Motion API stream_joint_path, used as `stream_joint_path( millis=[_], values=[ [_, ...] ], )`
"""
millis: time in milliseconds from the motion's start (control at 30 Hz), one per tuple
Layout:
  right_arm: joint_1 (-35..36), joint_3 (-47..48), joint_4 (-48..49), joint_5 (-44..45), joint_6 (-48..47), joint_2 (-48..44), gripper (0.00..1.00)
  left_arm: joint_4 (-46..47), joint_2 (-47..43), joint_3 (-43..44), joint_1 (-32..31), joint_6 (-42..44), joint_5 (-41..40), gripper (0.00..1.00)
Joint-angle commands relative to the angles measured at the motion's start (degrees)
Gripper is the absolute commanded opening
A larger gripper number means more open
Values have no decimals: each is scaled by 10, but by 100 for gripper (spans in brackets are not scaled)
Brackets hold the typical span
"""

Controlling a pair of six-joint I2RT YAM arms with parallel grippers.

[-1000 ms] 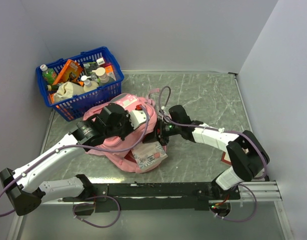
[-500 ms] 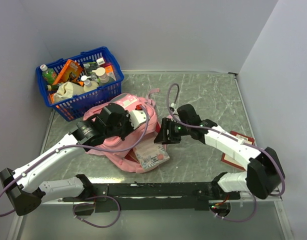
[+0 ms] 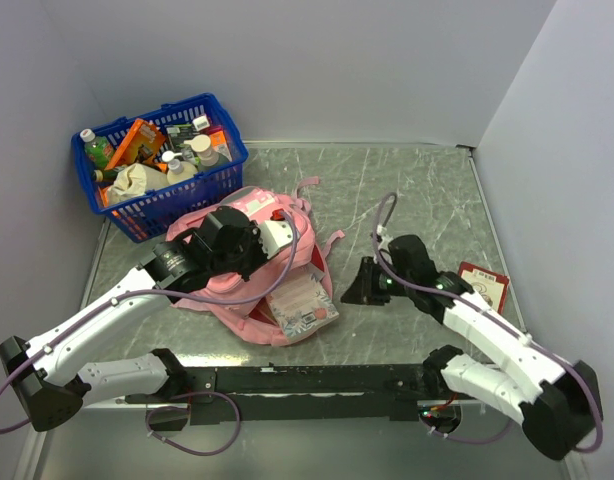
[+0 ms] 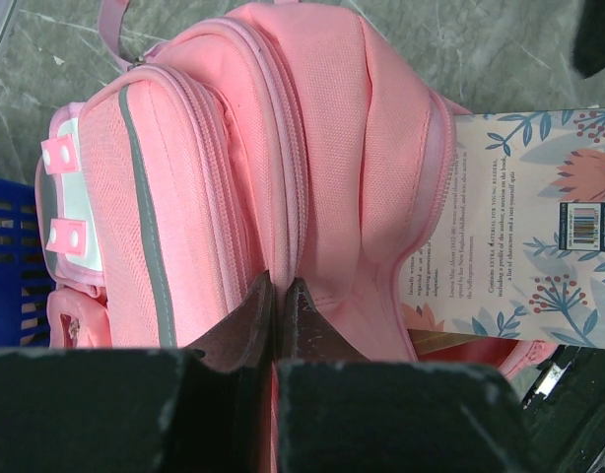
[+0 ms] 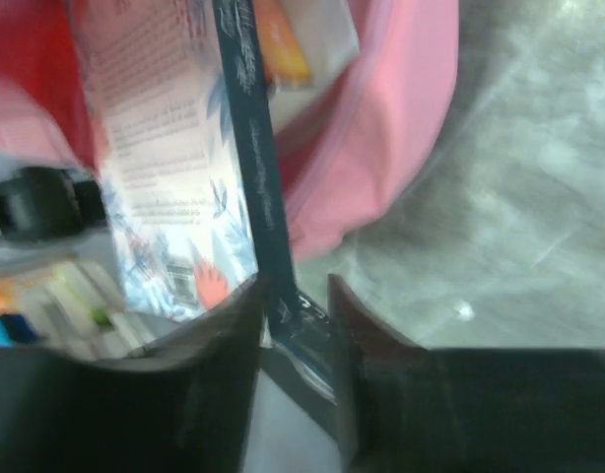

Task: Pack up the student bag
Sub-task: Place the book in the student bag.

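The student bag (image 3: pixel 249 318), a soft pink backpack, lies on the table's left half with a floral-covered book (image 3: pixel 305 305) sticking out of its open mouth. My left gripper (image 3: pixel 242 250) sits on top of the bag. In the left wrist view it (image 4: pixel 280 284) is shut on a fold of the pink fabric (image 4: pixel 332 128) by the zip seam, with the book (image 4: pixel 539 217) to the right. My right gripper (image 3: pixel 349 292) hovers just right of the book, apart from it. Its blurred wrist view shows the jaws (image 5: pixel 295 286) nearly shut, holding nothing, with the book's dark spine (image 5: pixel 248 148) ahead.
A blue plastic basket (image 3: pixel 177 205) full of bottles and packets stands at the back left, touching the bag. A red book (image 3: pixel 484 285) lies flat near the right wall. Grey walls close in the table on three sides.
My right gripper has drawn back to the right, away from the bag's mouth, and its jaws have narrowed. The floral book stays in the bag. The left gripper has not moved.
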Motion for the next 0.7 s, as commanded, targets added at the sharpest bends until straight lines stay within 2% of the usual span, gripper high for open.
stream_joint_path(
  millis=[0, 33, 267, 433, 533, 667],
  values=[
    [2, -6, -68, 42, -21, -84, 10, 86, -26, 11, -3, 10, 1, 1],
    [2, -6, -79, 51, -23, -90, 4, 86, -25, 11, -2, 11, 1, 1],
    [48, -12, -125, 50, -19, -105, 7, 86, -22, 18, -1, 5, 1, 1],
    [93, -40, -80, 58, 21, -104, 6, 85, -15, 25, -2, 4, 1, 1],
    [96, -39, -43, 80, 36, -86, 5, 84, -13, 27, -2, 5, 1, 1],
    [98, -1, -21, 107, 43, -23, 4, 83, -14, 30, -1, 6, 1, 1]
  ],
)
